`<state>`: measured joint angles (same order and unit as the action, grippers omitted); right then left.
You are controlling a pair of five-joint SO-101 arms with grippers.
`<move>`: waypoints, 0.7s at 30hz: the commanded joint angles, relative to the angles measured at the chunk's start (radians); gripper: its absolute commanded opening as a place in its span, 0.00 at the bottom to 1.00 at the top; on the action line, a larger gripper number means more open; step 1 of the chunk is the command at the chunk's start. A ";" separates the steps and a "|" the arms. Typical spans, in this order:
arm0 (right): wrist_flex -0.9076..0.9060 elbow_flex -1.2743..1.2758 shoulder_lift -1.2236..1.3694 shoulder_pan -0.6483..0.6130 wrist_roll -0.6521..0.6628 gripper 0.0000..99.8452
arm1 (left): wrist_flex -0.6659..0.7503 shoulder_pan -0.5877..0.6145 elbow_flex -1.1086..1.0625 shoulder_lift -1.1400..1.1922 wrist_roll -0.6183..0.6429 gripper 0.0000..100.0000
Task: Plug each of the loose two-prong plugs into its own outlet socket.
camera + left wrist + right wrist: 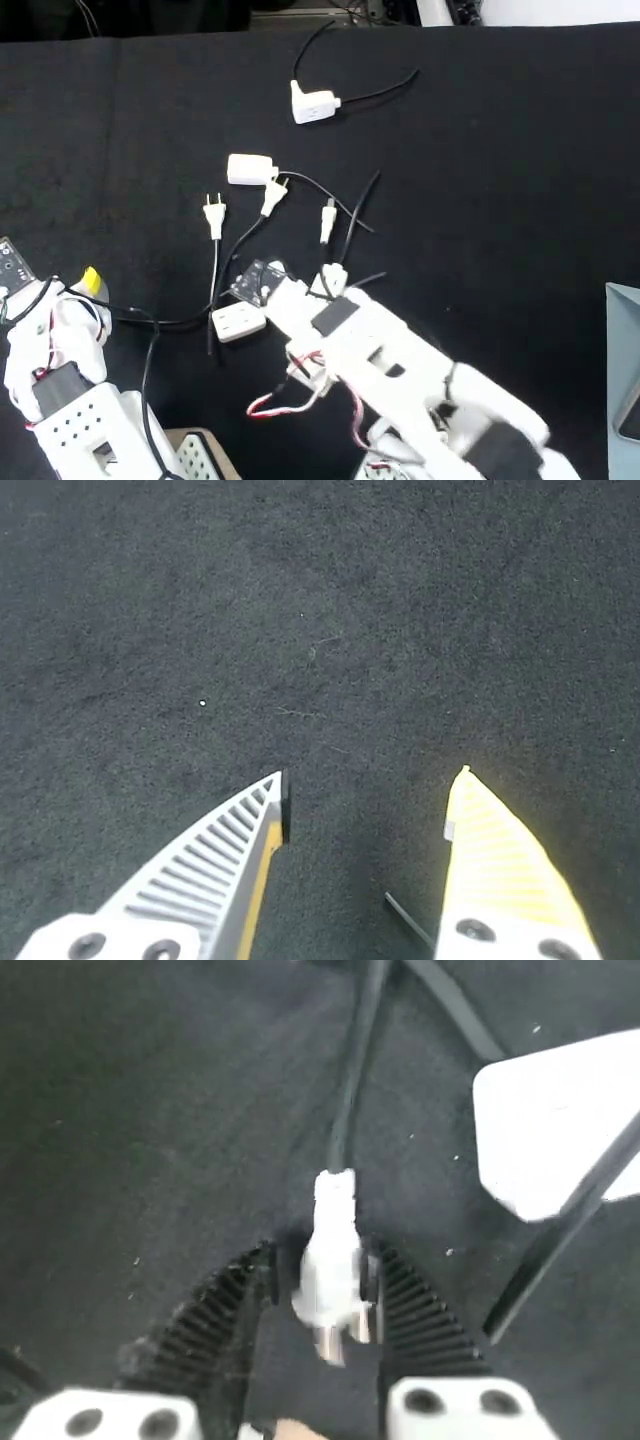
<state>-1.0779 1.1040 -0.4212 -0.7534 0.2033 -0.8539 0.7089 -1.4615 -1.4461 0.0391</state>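
My right gripper (325, 1260) is part open around a white two-prong plug (335, 1225); its black cord (350, 1080) runs away over the cloth. In the high view this plug (333, 278) sits at the tip of the right arm, close to a white socket block (238, 322). A second socket (250, 168) lies farther back with a plug (272, 195) right beside it. A third socket (315, 103) is at the far side. Two loose plugs (213, 212) (327, 220) lie mid-table. My left gripper (370, 775) is open over bare cloth at the near left (85, 283).
Black cords (215, 275) cross the cloth between the plugs and the near socket. A white socket block (555, 1125) lies close beside the cord of the plug between my right fingers. A grey-blue object (625, 370) stands at the right edge. The far left and far right of the black cloth are free.
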 commanded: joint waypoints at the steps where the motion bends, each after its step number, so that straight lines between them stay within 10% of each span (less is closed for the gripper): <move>1: 0.023 -0.051 0.160 -0.008 -0.012 0.12 | 0.020 0.007 0.010 -0.012 0.003 0.26; 13: 0.020 -0.145 0.185 0.157 0.086 0.01 | 0.020 0.007 0.010 -0.012 0.003 0.26; 21: 0.020 -0.147 0.119 0.163 0.097 0.14 | 0.020 0.005 0.010 -0.012 0.003 0.26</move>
<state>-1.0641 0.9735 -0.2647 -0.6091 0.2908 -0.8539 0.7089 -1.4615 -1.4461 0.0391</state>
